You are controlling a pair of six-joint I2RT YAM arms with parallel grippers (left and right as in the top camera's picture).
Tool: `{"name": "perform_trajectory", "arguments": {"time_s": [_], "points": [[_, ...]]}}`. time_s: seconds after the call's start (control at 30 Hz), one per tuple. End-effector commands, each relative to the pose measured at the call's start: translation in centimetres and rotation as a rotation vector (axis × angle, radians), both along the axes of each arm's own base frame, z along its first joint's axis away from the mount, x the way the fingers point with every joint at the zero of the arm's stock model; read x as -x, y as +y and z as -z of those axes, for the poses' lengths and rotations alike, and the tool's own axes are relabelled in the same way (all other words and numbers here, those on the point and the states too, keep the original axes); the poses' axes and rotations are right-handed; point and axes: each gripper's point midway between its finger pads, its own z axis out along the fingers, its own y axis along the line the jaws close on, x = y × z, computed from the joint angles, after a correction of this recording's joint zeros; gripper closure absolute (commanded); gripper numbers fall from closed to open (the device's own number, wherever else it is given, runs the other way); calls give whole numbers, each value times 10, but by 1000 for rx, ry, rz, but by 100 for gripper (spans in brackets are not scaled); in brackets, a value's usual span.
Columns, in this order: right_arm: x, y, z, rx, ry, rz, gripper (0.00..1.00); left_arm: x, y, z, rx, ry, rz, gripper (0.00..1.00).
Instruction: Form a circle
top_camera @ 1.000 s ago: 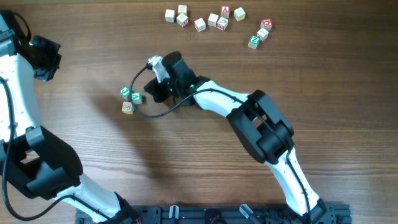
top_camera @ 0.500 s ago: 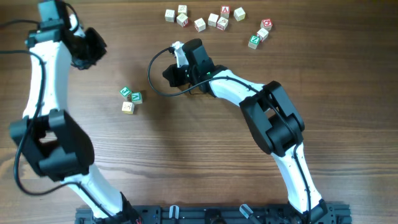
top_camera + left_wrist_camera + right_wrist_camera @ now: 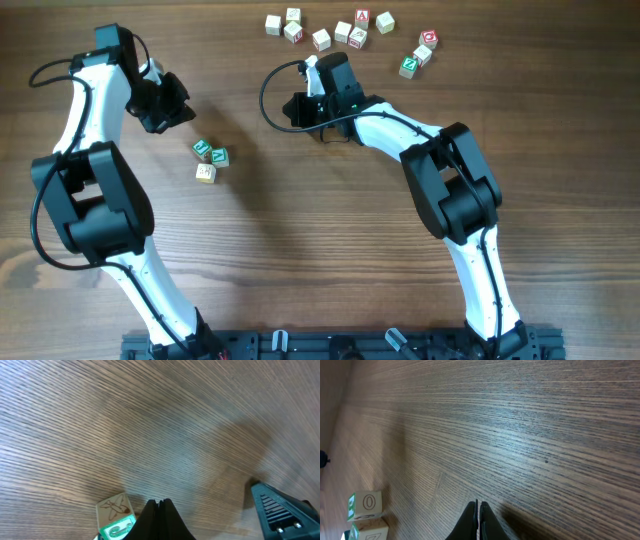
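The circle [image 3: 218,156] is only three small cubes clustered left of the middle of the table [image 3: 300,250]; two green-faced ones touch, a yellowish one sits just below; the left gripper [image 3: 159,506] hovers near them, up and left, jaws pressed together, empty; the right gripper [image 3: 478,510], well apart to the right, is closed and empty too; loose cubes [image 3: 330,32] lie along the far edge

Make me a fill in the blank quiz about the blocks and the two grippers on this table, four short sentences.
The small cluster holds ___ cubes.
Two of them have ___ faces.
The fingers of the left gripper and the right gripper are ___, holding nothing.
The larger scatter of cubes lies nearer the ___ gripper.
Missing words: three; green; shut; right.
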Motion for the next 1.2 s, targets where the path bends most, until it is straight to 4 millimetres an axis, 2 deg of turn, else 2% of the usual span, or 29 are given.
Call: {"name": "perform_trajectory", "arguments": {"time_s": [0.0,0.23,0.3,0.43,0.5,1.17], "points": [[4,-1,16,14,29,4,96,2,-18,10,77,16,43,96],[4,-1,16,14,30,4,96,11,-46,43,95,110,92,96],[4,-1,16,14,30,3,96,14,-49,47,87,134,91,96],[4,-1,16,14,30,3,96,20,-26,56,-39,215,-48,96],[4,-1,16,14,30,3,96,23,-22,58,-63,234,-68,96],[4,-1,16,14,30,4,96,34,-18,59,-90,280,-68,96]]}}
